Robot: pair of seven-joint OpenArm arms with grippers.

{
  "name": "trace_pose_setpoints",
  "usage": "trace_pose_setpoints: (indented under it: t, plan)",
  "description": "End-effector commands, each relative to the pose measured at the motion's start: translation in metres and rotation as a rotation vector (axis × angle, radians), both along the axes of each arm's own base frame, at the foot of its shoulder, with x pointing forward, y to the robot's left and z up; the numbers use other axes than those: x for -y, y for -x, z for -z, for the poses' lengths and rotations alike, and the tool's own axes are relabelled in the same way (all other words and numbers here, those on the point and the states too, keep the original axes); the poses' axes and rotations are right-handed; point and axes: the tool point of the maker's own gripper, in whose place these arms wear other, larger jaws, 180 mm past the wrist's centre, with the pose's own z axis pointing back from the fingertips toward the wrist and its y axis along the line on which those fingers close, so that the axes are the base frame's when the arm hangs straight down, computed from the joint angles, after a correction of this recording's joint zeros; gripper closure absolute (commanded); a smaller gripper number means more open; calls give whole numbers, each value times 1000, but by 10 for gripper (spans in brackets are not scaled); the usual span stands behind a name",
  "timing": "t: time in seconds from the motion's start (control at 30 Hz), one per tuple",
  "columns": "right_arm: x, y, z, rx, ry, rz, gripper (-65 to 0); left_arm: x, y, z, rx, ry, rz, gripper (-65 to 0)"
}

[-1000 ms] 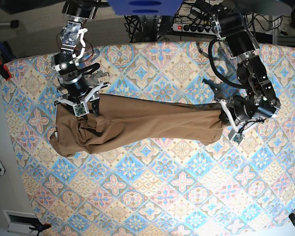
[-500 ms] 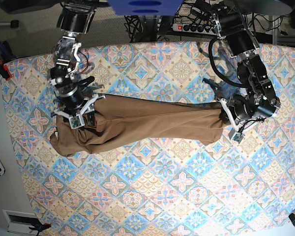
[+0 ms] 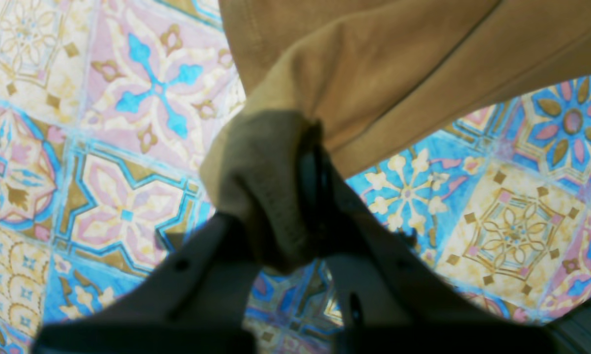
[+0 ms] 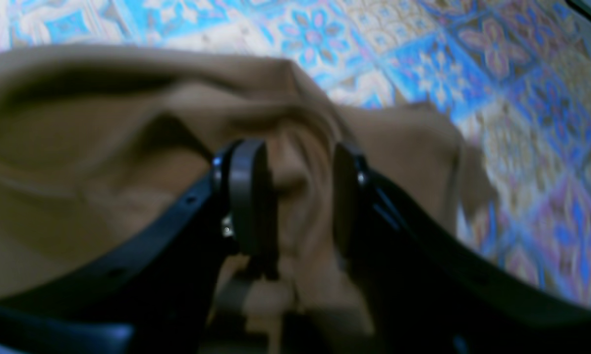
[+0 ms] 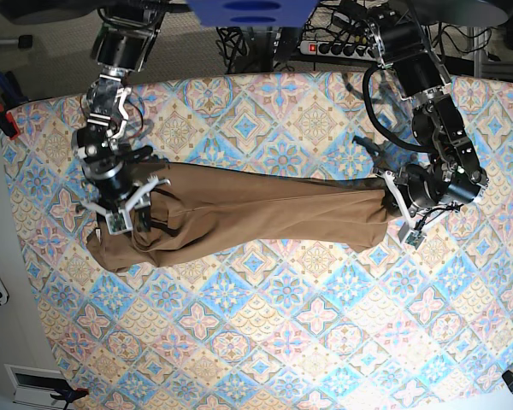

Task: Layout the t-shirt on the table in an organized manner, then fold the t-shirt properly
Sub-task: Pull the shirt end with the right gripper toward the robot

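Across the table (image 5: 265,342), t-shirt (image 5: 265,209) bunched lengthwise.

The t-shirt (image 5: 265,213) is plain tan-brown with no print. The bench (image 5: 274,342) wears a pastel tile-pattern cloth: blue, pink and cream diamonds with floral medallions and thin gold-brown outlines. Both hands, left (image 3: 295,236) and right (image 4: 295,196), have black fingers.
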Motion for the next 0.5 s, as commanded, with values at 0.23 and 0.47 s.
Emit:
trace_pose_setpoints:
  t: [0.23, 0.47]
  plan:
    - [3, -10, -17, 65, -9, 3, -212, -1, -11, -14, 52, -4, 4, 0]
    - [2, -4, 4, 8, -29, 6, -212, -1, -11, -14, 54, -4, 4, 0]
